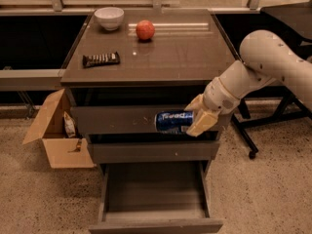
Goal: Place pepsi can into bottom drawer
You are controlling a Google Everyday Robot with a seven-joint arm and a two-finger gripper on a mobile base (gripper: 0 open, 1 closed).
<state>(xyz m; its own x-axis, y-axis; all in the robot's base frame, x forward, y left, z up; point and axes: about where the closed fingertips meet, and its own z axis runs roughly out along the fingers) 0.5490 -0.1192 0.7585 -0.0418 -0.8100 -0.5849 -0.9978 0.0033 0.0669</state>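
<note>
Pinching the pepsi can (pixel 173 122) by its right-hand end, the gripper (pixel 197 116) hangs in front of the cabinet, level with the scratched top drawer front (pixel 117 118). The can lies on its side, its long axis running along the drawer fronts and pointing to the view's left of the fingers. Nearest the camera, the bottom drawer (pixel 156 224) stands pulled out, almost straight beneath the can, so the move should be mainly downward. The middle drawer (pixel 151 151) sits shut between them. A cardboard box (pixel 58 140) stands beside the cabinet. On top, farther back, lie a snack bar (pixel 101 59), an apple (pixel 145 29) and a bowl (pixel 109 17).
</note>
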